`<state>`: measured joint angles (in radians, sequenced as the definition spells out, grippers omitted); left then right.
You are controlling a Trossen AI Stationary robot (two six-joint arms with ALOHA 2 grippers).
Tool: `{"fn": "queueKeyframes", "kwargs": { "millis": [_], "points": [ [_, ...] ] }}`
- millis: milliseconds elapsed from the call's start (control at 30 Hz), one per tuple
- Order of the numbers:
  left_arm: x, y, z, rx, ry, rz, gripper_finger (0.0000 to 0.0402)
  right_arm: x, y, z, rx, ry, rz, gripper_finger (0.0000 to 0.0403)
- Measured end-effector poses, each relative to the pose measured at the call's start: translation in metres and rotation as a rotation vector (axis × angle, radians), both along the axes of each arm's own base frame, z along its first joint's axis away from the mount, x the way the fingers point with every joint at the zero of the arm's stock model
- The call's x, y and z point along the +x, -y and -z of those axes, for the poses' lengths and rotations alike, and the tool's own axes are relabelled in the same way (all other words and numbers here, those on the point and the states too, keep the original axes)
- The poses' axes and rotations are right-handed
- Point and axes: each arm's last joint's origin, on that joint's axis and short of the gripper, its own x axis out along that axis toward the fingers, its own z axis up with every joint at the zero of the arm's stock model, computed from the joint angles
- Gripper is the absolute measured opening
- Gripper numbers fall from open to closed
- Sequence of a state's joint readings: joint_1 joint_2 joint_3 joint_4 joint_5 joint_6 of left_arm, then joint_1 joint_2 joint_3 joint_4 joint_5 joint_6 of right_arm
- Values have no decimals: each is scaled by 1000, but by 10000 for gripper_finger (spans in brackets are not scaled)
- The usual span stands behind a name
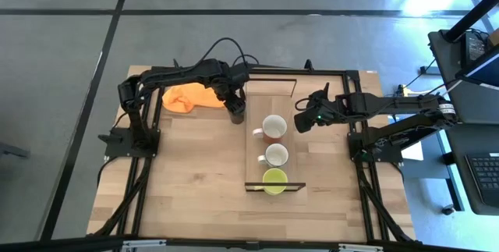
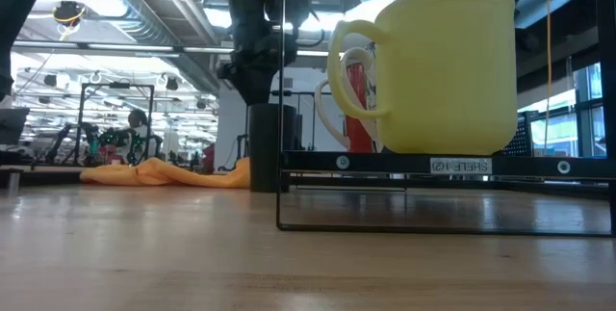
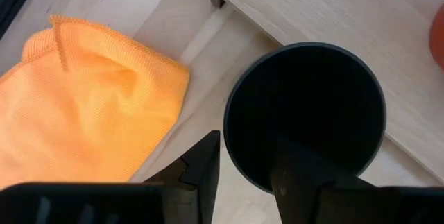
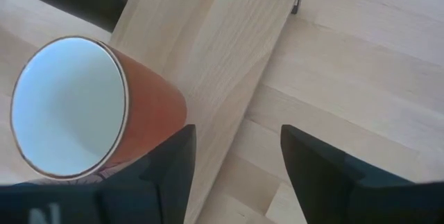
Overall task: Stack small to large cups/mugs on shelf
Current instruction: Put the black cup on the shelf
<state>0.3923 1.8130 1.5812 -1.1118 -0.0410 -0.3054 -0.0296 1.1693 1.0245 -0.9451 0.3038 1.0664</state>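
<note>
Black cup (image 1: 237, 114) stands on our table (image 1: 195, 182) beside the shelf (image 1: 271, 139), our left tool (image 1: 234, 105) straddling its rim, our right tool (image 1: 300, 121) half open, empty

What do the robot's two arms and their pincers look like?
Both arms are dark, nearly black, built of jointed segments on black frames. Black cables loop over the left arm. A small green light glows by the right pincer. Each pincer ends in two flat, dark, blocky fingers.
</note>
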Motion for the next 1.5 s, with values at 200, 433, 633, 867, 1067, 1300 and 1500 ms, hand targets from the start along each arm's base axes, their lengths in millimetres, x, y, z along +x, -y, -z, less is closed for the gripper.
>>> {"fn": "queueKeyframes", "kwargs": {
  "millis": [200, 433, 633, 867, 1067, 1300, 1500],
  "points": [
    [0, 0, 0, 6, -3, 0, 108, 0, 0, 0, 0, 0, 0, 213],
    [0, -1, 0, 22, -10, 19, 74, 0, 0, 0, -1, 0, 0, 213],
    [0, 0, 0, 24, -10, 22, 34, 0, 0, 0, -1, 0, 0, 213],
    [0, 0, 0, 25, -6, 24, 3, 0, 0, 0, 1, 2, 3, 213],
    [1, 0, 0, 32, -8, 24, 2, 0, 0, 0, 1, 2, 5, 213],
    [1, 0, 0, 39, -11, 23, 1, 0, 0, 0, 2, 2, 5, 213],
    [1, 1, 0, 1, 1, 31, 1, 0, 0, 0, 2, 2, 5, 213]
  ]
}}
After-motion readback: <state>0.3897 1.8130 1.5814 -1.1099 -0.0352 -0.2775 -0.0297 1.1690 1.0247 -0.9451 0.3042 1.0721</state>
